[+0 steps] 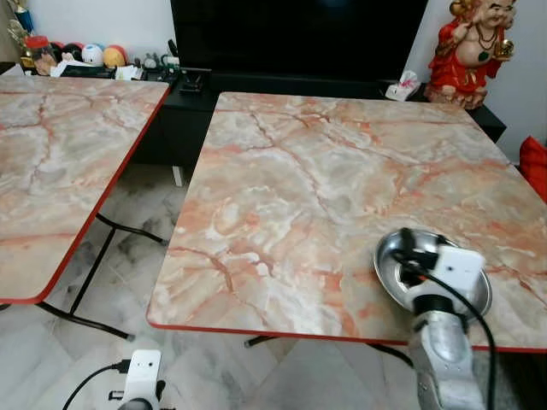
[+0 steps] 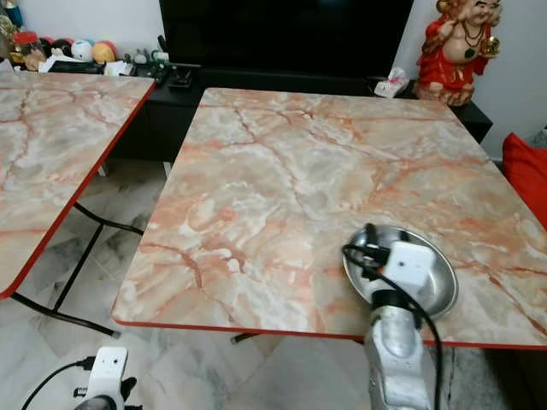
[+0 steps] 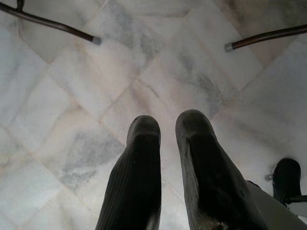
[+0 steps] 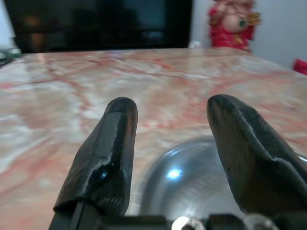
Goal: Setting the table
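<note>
1. 1 steel plate (image 2: 427,275) lies flat on the marble-patterned table (image 1: 325,188), near the table's near edge and toward its right side. What I can see of the plate's inside holds nothing; my own wrist covers part of it.
2. My right gripper (image 4: 175,143) hovers just over the near rim of that plate with its 2 fingers (image 4: 108,148) spread apart and nothing between them. The plate's shiny bowl shows in the gap between them.
3. My fingertips do not touch the plate's metal.
4. My left gripper (image 3: 168,158) hangs low beside the table's near left corner, pointed down at the pale marble floor (image 3: 96,86). Its 2 fingers stand nearly together with a narrow gap and grasp nothing.
5. I count 2 tables: the 1 bearing the plate, and a second table (image 1: 51,171) of the same pattern to its left, with a strip of floor between them.
6. Beyond the plate's table stands 1 dark TV (image 1: 299,34) on a low black cabinet (image 1: 184,107).
7. 1 red figurine (image 1: 470,47) stands on that cabinet past the table's far right corner.
8. A cluster of small colourful items (image 1: 85,58) sits at the cabinet's left end; too small to count.
</note>
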Available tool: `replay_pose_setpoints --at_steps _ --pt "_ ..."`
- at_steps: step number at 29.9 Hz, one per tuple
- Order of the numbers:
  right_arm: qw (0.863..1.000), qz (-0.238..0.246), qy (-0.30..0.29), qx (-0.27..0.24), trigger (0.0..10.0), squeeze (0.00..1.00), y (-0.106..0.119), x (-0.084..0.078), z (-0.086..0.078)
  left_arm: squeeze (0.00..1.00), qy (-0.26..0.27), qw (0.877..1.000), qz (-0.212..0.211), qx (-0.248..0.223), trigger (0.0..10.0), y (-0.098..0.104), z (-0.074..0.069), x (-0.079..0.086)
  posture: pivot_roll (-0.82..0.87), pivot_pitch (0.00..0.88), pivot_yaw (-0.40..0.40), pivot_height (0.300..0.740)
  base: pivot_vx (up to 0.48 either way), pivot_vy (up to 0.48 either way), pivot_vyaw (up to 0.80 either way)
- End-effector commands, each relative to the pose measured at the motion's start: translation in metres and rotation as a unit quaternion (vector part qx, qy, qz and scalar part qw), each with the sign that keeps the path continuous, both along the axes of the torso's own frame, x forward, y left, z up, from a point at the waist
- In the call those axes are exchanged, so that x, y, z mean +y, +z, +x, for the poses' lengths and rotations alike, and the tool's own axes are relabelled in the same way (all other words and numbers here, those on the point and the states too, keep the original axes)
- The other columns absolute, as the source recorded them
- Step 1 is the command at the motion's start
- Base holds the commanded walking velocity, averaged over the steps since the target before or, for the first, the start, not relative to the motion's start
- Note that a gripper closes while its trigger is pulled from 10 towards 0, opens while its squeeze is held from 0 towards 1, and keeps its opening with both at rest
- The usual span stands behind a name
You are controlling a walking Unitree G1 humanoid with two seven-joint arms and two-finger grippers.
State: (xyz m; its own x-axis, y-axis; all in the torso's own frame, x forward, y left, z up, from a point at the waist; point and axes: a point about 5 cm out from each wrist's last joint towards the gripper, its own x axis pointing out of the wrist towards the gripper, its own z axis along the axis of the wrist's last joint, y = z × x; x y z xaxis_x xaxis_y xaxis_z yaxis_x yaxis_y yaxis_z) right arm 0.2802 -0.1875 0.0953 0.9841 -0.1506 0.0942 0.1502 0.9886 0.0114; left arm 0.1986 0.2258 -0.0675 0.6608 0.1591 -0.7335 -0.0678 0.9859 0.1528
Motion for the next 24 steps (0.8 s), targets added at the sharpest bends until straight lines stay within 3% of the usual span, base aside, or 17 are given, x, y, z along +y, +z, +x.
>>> replay_pose_setpoints --at_steps 1,8,15,19,24 --pt "1.000 0.000 0.006 -0.007 10.0 0.00 0.001 0.003 0.003 0.00 0.014 1.000 -0.003 -0.001 10.0 -0.001 -0.002 0.001 0.08 0.000 -0.065 0.740 0.000 0.000 0.00" --pt "1.000 -0.004 0.023 -0.019 10.0 0.00 0.002 0.014 0.009 0.00 0.016 1.000 -0.007 0.002 10.0 -0.002 -0.004 0.002 0.08 0.000 -0.063 0.740 0.000 0.000 0.00" --pt "0.999 0.000 0.003 -0.036 10.0 0.00 0.007 0.010 0.011 0.00 0.009 1.000 -0.008 0.008 10.0 -0.003 -0.006 0.002 0.08 0.000 -0.057 0.740 0.000 0.000 0.00" --pt "0.999 -0.011 -0.025 -0.044 10.0 0.00 0.013 0.000 0.009 0.00 0.006 1.000 -0.007 0.009 10.0 -0.003 -0.007 0.002 0.08 0.000 -0.054 0.740 0.000 0.000 0.00" --pt "0.997 -0.023 -0.059 -0.051 10.0 0.00 0.016 -0.016 -0.004 0.00 -0.002 1.000 -0.001 0.012 10.0 -0.003 -0.007 0.004 0.07 0.000 -0.036 0.740 0.000 0.000 0.00"
